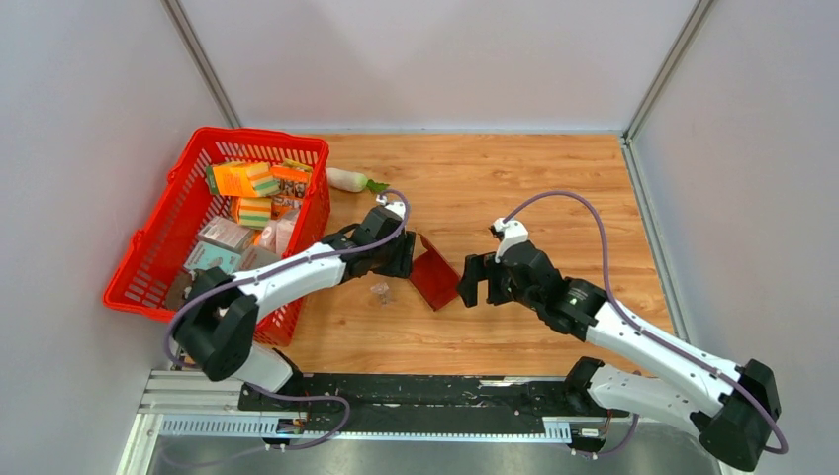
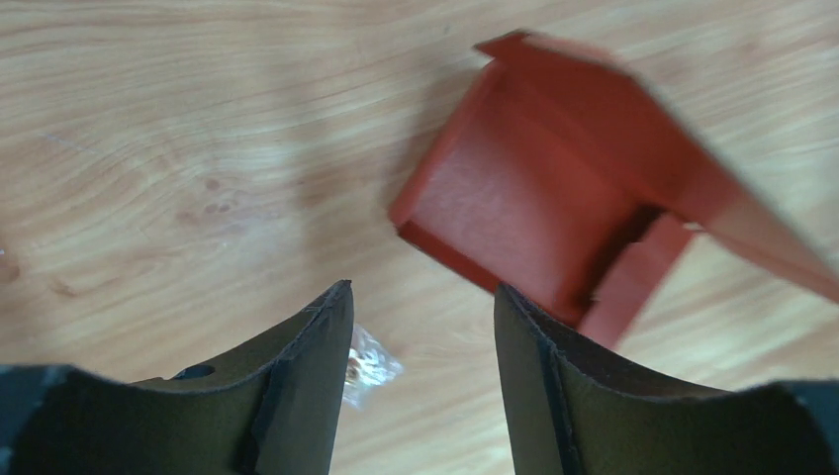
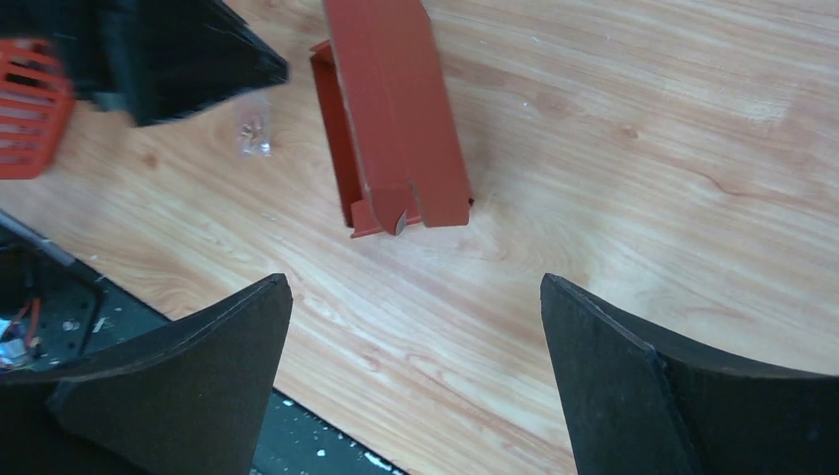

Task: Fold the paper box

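Three views. Top: paper box (image 1: 433, 280) half-erected on table (image 1: 554, 188), left gripper (image 1: 401, 255) just left of it, right gripper (image 1: 473, 282) just right. Left wrist: jaws spread, empty. Right wrist: jaws wide, empty; a one-sided push could topple the unheld box.

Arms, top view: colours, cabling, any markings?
The left arm and right arm: white link shells, black joint housings, a lilac-grey cable looping along each. Small green light on the right forearm. The left gripper and right gripper: two flat matte-black fingers each. No logos visible.
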You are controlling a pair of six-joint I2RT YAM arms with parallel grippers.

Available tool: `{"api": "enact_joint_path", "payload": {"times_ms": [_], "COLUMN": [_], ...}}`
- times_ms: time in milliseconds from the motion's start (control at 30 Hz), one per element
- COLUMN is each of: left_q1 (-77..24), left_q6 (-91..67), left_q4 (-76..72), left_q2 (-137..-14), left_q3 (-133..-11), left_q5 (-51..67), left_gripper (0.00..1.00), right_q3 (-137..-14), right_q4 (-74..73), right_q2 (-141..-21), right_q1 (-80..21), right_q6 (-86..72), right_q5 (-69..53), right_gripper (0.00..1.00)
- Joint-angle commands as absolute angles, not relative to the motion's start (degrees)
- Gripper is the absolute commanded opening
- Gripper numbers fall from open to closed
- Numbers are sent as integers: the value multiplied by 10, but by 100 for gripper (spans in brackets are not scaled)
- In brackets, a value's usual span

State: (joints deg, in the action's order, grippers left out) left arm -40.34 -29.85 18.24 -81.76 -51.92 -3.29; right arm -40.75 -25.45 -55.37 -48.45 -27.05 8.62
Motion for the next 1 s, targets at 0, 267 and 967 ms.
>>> {"api": "enact_joint_path", "payload": {"times_ms": [0, 267, 967], "left_q1": [-396, -397, -531], "left_q6": [-165, -141, -374], "left_q4": [149, 115, 97], "left_q2": [-889, -988, -934], "left_q3": [-555, -606, -520], "left_q5": [-65, -19, -222], "left_gripper": [62, 59, 39], "right_q3": [-385, -349, -359], "right_q4": [-286, -294, -275], "right_q2": [-493, -451, -562], "right_q1": [-483, -475, -390], "right_q6": [-308, -324, -325], "right_q5": [69, 68, 68], "right_gripper": [100, 100, 89]}}
